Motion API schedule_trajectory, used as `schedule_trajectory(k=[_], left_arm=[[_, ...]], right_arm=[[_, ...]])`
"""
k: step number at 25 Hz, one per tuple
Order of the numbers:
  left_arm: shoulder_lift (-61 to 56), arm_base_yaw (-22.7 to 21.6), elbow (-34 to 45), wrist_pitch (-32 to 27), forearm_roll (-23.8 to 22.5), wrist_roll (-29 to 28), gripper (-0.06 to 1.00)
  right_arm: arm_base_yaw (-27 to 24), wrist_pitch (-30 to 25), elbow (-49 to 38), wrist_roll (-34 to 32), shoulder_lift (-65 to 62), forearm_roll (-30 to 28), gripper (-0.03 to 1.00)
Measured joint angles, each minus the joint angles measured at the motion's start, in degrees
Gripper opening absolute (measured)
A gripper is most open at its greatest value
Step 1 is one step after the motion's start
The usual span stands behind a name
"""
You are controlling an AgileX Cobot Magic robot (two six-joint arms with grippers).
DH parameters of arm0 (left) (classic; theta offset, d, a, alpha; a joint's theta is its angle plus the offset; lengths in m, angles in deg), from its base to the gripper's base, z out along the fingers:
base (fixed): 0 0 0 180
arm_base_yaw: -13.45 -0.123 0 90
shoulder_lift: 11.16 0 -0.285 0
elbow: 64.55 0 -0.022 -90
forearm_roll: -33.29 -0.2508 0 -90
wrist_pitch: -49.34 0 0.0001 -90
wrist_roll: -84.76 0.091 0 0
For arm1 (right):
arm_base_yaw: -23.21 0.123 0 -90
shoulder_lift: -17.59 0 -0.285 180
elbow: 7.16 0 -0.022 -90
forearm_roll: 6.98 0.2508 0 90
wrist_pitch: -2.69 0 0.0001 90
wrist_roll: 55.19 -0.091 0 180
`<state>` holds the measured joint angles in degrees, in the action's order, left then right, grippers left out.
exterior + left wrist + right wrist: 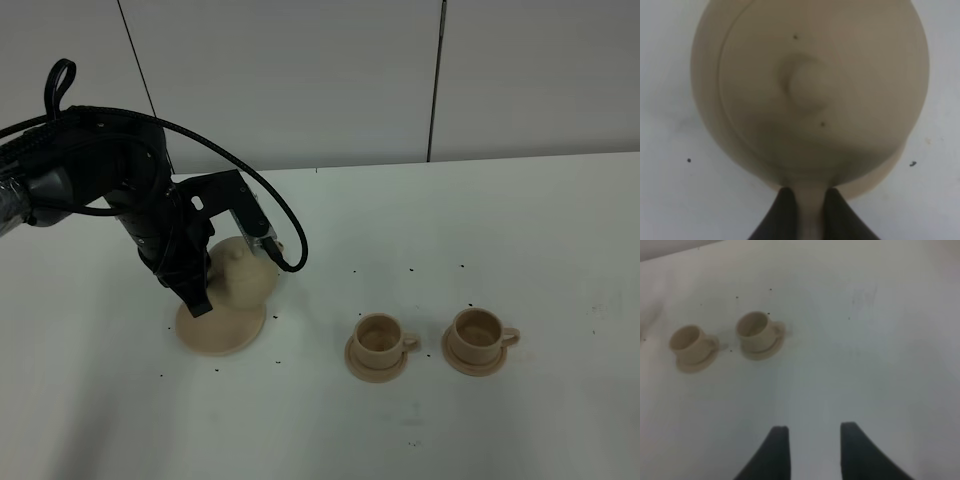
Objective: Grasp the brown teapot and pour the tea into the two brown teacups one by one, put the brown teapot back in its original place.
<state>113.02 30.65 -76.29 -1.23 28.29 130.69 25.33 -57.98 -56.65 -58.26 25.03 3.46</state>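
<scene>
Left wrist view: left hand (810, 197) at bottom centre, clenched on the loop handle (810, 215) of the brown teapot (810, 90), with its dark fingers (782, 215) pinching from either side. Held there, you can tip the spout away from the hand. Lid on, knob mid-frame.

Exterior high view: pot over the far part of its wide saucer (222, 335), left of centre. You cannot tell whether it rests on it or hangs just above. Judged: grasp made, pouring not begun.

Right wrist view: right hand (814, 440) released, nothing held, over bare desk (880, 365), out of the pour path. Farther off, upper left, one brown teacup (690, 342) and the second brown teacup (756, 330) stand on small saucers (760, 352), near each other, no dark liquid showing. You can likely fill them in turn.
</scene>
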Motion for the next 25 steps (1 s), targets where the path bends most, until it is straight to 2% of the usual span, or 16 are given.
schedule_trajectory(k=[4, 7, 11, 19, 22, 25], left_arm=[[0.0, 0.0, 0.0, 1.0, 0.0, 1.0, 0.17], [0.0, 0.0, 0.0, 1.8, 0.1, 4.2, 0.17], [0.0, 0.0, 0.0, 3.8, 2.8, 11.6, 0.17], [0.0, 0.0, 0.0, 6.7, 12.1, 31.5, 0.17], [0.0, 0.0, 0.0, 6.4, 14.5, 35.3, 0.17], [0.0, 0.0, 0.0, 5.2, 15.5, 36.2, 0.17]], right_arm=[[0.0, 0.0, 0.0, 0.0, 0.0, 0.0, 0.24], [0.0, 0.0, 0.0, 0.0, 0.0, 0.0, 0.24], [0.0, 0.0, 0.0, 0.0, 0.0, 0.0, 0.24], [0.0, 0.0, 0.0, 0.0, 0.0, 0.0, 0.24], [0.0, 0.0, 0.0, 0.0, 0.0, 0.0, 0.24], [0.0, 0.0, 0.0, 0.0, 0.0, 0.0, 0.24]])
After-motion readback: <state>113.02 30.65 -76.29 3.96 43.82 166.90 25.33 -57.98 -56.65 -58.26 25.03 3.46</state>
